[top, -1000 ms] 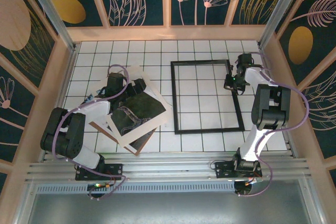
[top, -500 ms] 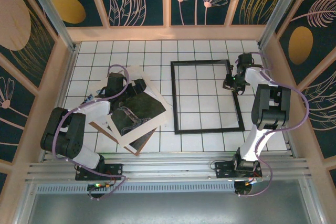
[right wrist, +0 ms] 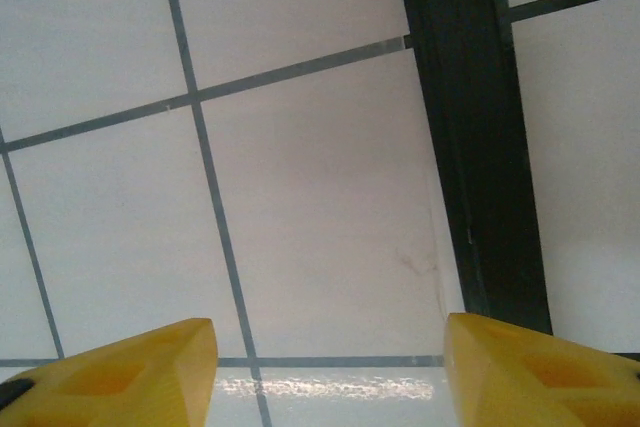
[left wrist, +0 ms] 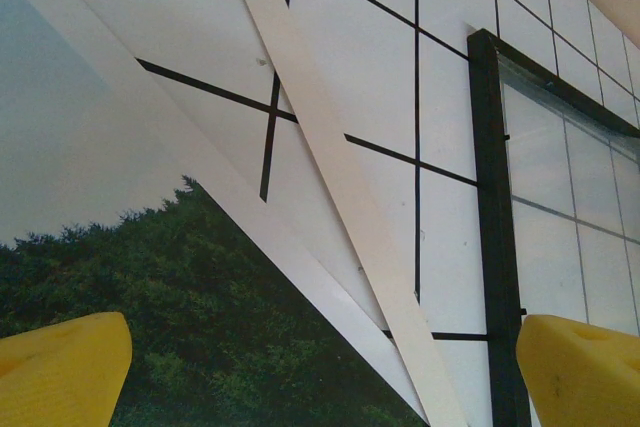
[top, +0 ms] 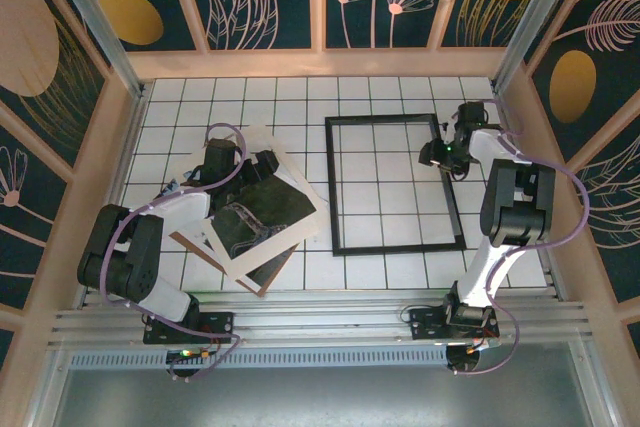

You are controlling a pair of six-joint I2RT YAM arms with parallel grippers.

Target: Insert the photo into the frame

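**Right fingers let go at the frame; photo waits on the pile**

Since a second ago the right fingers (right wrist: pixel 120 372) have spread apart, and their wrist has edged a little along the right rail of the frame (top: pixel 331 187). The left arm and the stack under it have not shifted. In the right wrist view the black moulding (right wrist: pixel 480 147) runs down toward one fingertip with bare tile across the gap, so these fingers are open and hold nothing.

The left fingers (left wrist: pixel 60 367) are also wide open and empty. They hover over the photo (top: pixel 262 209), whose dark trees and pale sky show just beneath them. The photo lies skewed on the left of the table (top: pixel 180 107). It is stacked with the cream mat border (left wrist: pixel 320 137) and the brown backing board (top: pixel 190 244), near the frame's left rail but not inside it.

The frame looks placed, flat and square to the tiles, so the step in hand is most likely clearing the right arm and taking up the photo. The right fingers should lift straight off, since a sideways drag could knock the light moulding askew.

The left fingers need the print alone, best pinched at a margin that overhangs the stack, because a bite too deep would catch the mat border as well. The sheet will flex, so it should be carried low and level, with one corner set into the frame first.
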